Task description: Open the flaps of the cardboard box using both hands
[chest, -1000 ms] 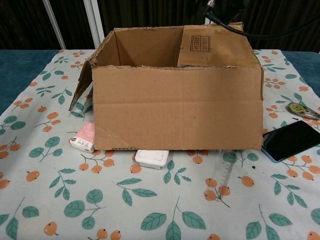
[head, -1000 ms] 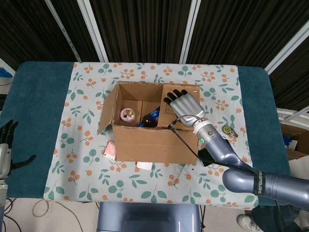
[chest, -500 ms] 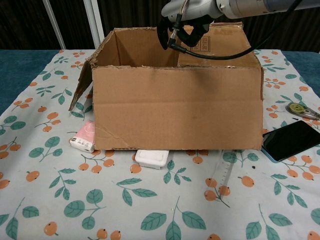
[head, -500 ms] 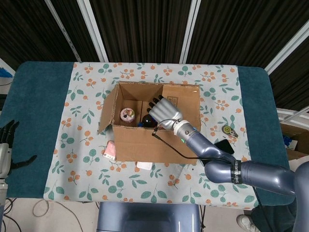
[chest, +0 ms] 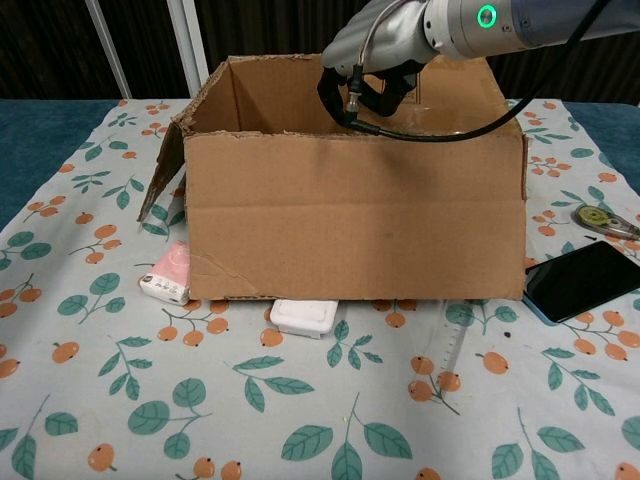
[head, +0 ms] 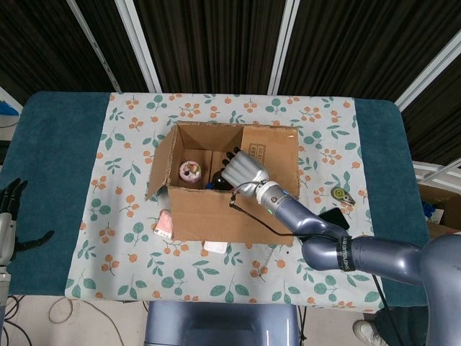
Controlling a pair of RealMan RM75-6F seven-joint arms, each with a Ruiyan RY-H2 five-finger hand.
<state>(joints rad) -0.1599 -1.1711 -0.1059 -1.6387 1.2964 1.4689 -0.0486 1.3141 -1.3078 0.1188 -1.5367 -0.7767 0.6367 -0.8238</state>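
Dark slatted panels and pale metal rails stand behind my worktop (head: 61, 151), which is teal with a cloth (head: 130, 216) printed in leaves and oranges spread over its middle. At the far left edge of the head view my left robot hand (head: 9, 216) is held over the worktop's left end, well apart from everything, its dark fingers spread and nothing in them. On the cloth, just in front of the box's left corner, lies a small pink packet (chest: 167, 273), and beside it a flat white object (chest: 305, 316) pokes out from under the front wall. The cardboard box (chest: 355, 215) sits in the middle of the cloth with its top open; its left flap (head: 160, 163) is folded outward and leans down the side. Inside, at the left, I see a round pink-topped thing (head: 191, 171) and next to it a dark bottle (head: 218, 179). My right robot hand (head: 243, 172) is over the box's opening, above the front wall's rim, fingers curled downward into the box; I cannot tell whether they touch or hold anything. To the right of the box lie a black phone (chest: 582, 279) and a small round yellow-and-grey object (chest: 600, 219).
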